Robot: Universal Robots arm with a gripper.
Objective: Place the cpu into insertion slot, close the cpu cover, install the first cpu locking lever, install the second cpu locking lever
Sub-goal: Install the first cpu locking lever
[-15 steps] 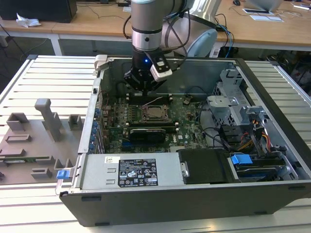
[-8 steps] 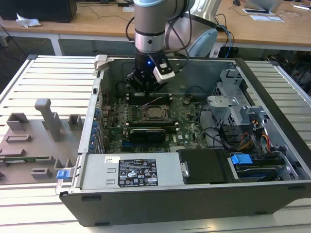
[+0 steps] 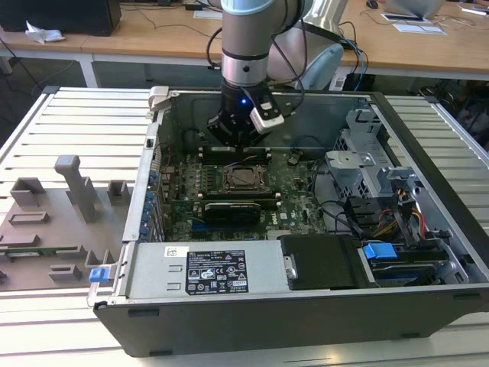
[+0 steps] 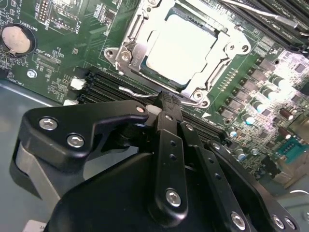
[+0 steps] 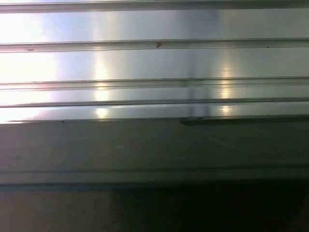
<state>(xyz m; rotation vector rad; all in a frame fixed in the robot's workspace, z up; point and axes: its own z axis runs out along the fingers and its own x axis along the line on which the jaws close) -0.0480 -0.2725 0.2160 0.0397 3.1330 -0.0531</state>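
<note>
Clearly the chip (image 4: 181, 48) is already lying in its socket (image 4: 140, 46) on the green board (image 4: 53, 63), showing in the upper middle of the second wrist view as a pale silvery square with the metal cover frame (image 4: 219, 72) sitting around it, apparently folded down over its edges. In the exterior view the same socket is appearing near the centre of the open computer case (image 3: 428, 176), just below the gripper (image 3: 238, 141), which is hanging above the far edge of the board.

In the second wrist view the gripper (image 4: 166, 108) is reaching toward the near side of the socket, its black fingers (image 4: 169, 104) looking pressed together with nothing between them; a thin bent wire lever (image 4: 133, 91) is lying just in front of the fingertips, beside the long black memory slots (image 4: 111, 84). Whether the tips are touching that lever I cannot tell.

The chip is looking light, stiff and flat, with a smooth top that would be slippery; I judge it fragile underneath, so its edges would be the safe place to hold. The lever is looking thin and springy, best pushed near its bent end.

The chip is square, so it has no long axis; it is lying flat, top up, its sides turned diagonally in the second wrist view. The lever is running along the socket's near side.
</note>
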